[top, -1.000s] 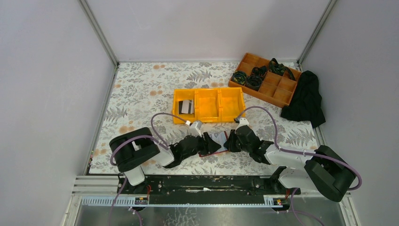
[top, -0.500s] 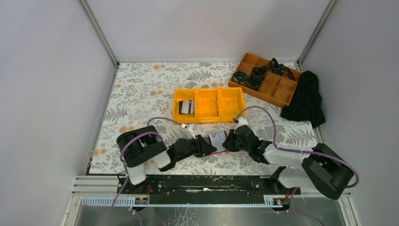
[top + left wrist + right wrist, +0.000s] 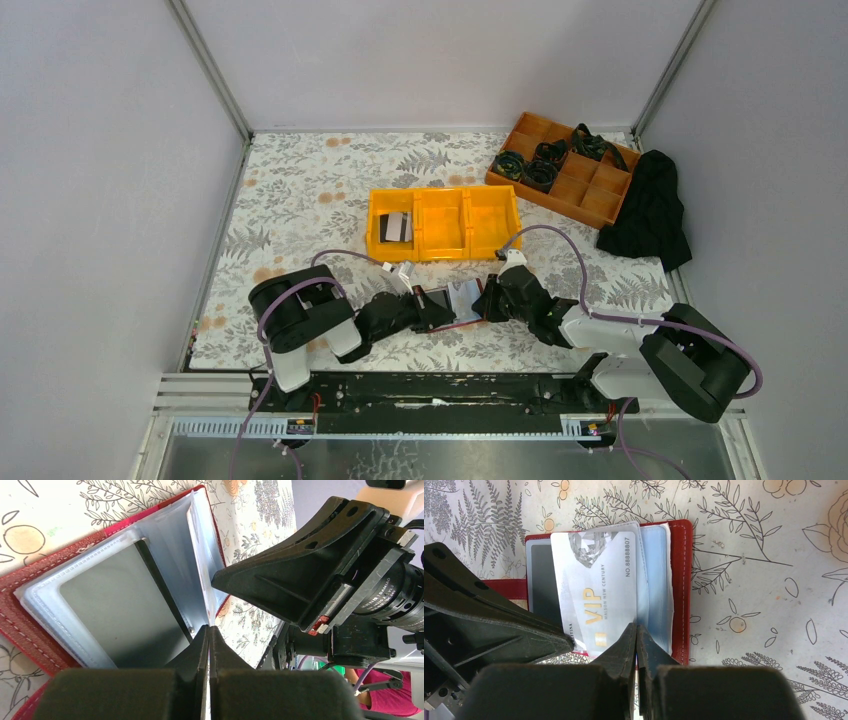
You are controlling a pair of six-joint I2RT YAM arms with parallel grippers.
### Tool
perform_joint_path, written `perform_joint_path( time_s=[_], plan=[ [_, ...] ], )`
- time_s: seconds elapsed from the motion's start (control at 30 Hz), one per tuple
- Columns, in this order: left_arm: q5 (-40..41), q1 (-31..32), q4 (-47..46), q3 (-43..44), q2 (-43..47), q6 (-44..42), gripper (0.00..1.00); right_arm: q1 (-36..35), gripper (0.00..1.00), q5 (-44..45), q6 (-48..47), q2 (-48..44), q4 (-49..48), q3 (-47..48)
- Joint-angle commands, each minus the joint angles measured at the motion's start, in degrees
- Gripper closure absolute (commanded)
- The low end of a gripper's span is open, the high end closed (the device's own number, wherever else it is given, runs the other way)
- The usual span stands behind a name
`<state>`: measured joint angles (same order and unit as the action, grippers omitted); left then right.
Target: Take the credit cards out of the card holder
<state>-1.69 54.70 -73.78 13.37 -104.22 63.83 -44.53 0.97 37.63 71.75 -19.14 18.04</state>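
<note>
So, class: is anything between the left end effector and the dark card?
Only the clear sleeve over the dark card; the left end effector, shut, sits at its corner with nothing else between.

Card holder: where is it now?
Top view: the card holder lies open on the table between the left gripper and right gripper, just nearer the arms than the yellow bin.

Open card holder [image 3: 456, 301] between left tool [image 3: 434, 312] and right tool [image 3: 487, 300], yellow bin [image 3: 443, 190] just behind
</note>
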Motion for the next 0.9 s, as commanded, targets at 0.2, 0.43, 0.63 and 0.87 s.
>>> perform_joint_path(
  time_s=[0.2,0.43,0.63,0.87],
  plan=[
    [1.2,-1.9,8.1,-3.2,11.5,-4.9,1.0,0.2,0.94,0.5,-0.4,0.3,3.2,-0.2],
    [8.4,-2.0,39.0,-3.3,39.4,-11.1,1.0,0.4,0.94,0.5,-0.5,0.2,3.5,0.2],
    [16.0,-2.0,70.6,7.2,56.5,-17.0,1.0,0.3,0.94,-0.3,-0.9,0.9,3.4,1.2],
    [13.7,-2.0,73.1,10.5,62.0,-21.1,1.0,0.3,0.95,-2.0,-1.7,-3.9,3.6,1.4]
  ],
)
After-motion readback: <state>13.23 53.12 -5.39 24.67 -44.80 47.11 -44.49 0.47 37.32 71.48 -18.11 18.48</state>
